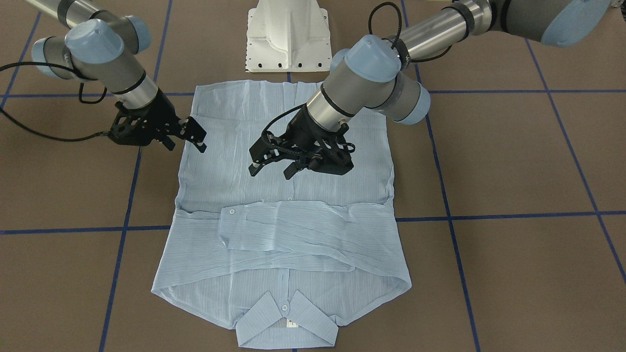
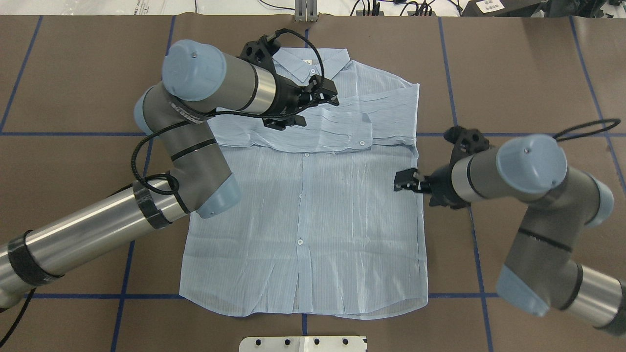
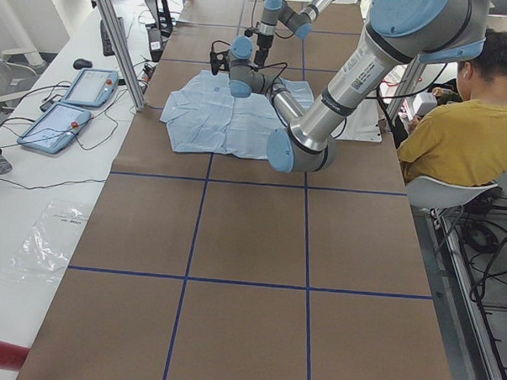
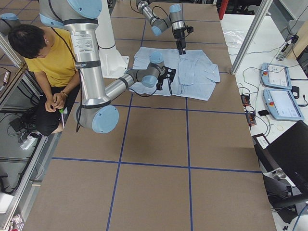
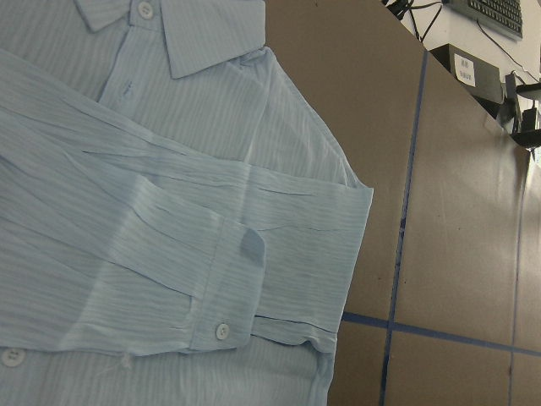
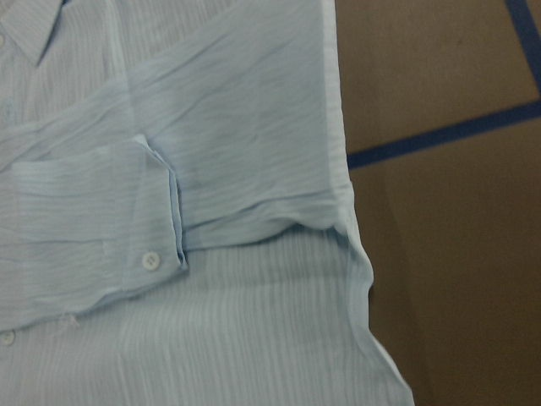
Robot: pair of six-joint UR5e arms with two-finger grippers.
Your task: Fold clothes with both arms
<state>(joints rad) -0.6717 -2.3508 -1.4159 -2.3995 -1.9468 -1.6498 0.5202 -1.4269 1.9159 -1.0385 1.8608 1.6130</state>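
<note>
The light-blue pinstriped shirt (image 1: pixel 293 234) lies flat and buttoned on the brown table, collar (image 2: pixel 313 61) at the far side. Both sleeves are folded across the chest, and a buttoned cuff (image 5: pixel 224 296) lies on top. My left gripper (image 2: pixel 318 110) hovers open and empty over the folded sleeves near the collar; in the front-facing view it (image 1: pixel 271 170) hangs above the shirt's middle. My right gripper (image 2: pixel 400 182) is open and empty just above the shirt's right side edge, and it also shows in the front-facing view (image 1: pixel 186 145). Neither wrist view shows fingers.
The white pedestal base (image 1: pixel 288 39) stands at the shirt's hem end. Blue tape lines (image 2: pixel 455 132) grid the table. A seated person in yellow (image 3: pixel 467 124) is beside the robot. Two control tablets (image 3: pixel 72 106) lie on the white side table beyond a metal post.
</note>
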